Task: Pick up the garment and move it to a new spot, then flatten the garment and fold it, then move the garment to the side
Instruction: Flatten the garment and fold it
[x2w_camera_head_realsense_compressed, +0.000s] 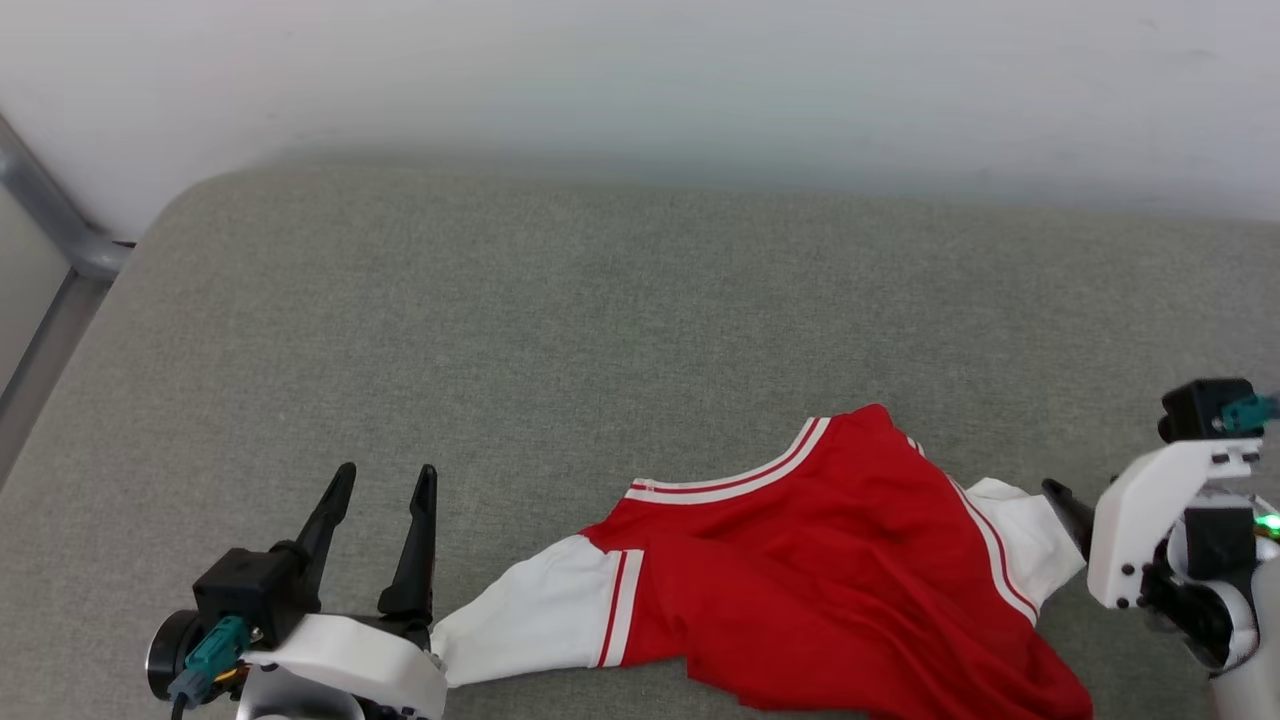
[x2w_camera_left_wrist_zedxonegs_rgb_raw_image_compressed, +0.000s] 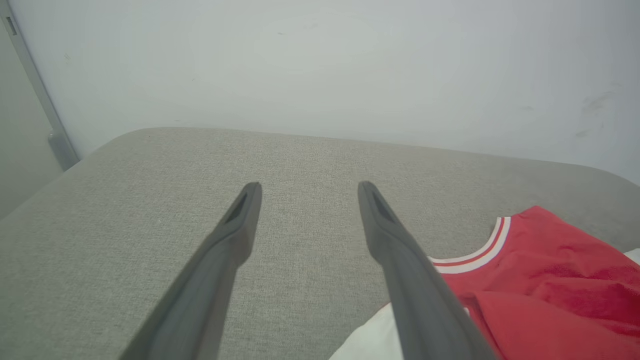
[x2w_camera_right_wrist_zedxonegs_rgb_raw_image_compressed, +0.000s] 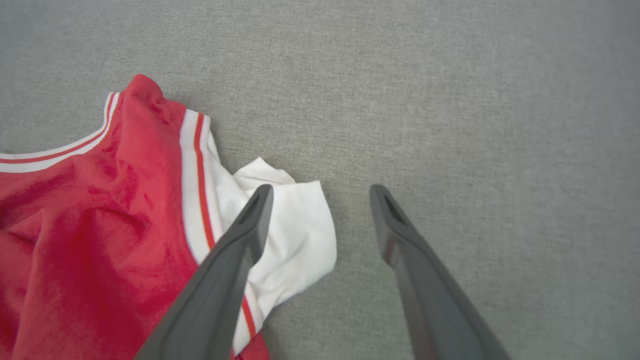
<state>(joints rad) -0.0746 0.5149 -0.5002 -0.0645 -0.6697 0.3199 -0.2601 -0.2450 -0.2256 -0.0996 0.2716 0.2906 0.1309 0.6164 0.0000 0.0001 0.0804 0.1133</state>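
The red garment (x2w_camera_head_realsense_compressed: 830, 560) lies crumpled on the grey cushioned surface (x2w_camera_head_realsense_compressed: 600, 300), near the front edge and right of centre. One white sleeve (x2w_camera_head_realsense_compressed: 530, 620) stretches to the left, and the other (x2w_camera_right_wrist_zedxonegs_rgb_raw_image_compressed: 295, 235) is bunched at the right. Its striped collar (x2w_camera_head_realsense_compressed: 730, 480) faces the wall; the letters and numbers are hidden. My left gripper (x2w_camera_head_realsense_compressed: 386, 480) stands open just left of the left sleeve, holding nothing. My right gripper (x2w_camera_right_wrist_zedxonegs_rgb_raw_image_compressed: 322, 192) is open above the right sleeve's edge, with one finger (x2w_camera_right_wrist_zedxonegs_rgb_raw_image_compressed: 245, 235) over the white cloth. The garment (x2w_camera_left_wrist_zedxonegs_rgb_raw_image_compressed: 545, 280) lies beside the left gripper (x2w_camera_left_wrist_zedxonegs_rgb_raw_image_compressed: 308, 187).
A white wall (x2w_camera_head_realsense_compressed: 640, 80) runs behind the cushion. A grey metal post (x2w_camera_head_realsense_compressed: 50, 220) stands at the far left past the cushion's rounded corner. Bare grey fabric spreads behind and to both sides of the garment.
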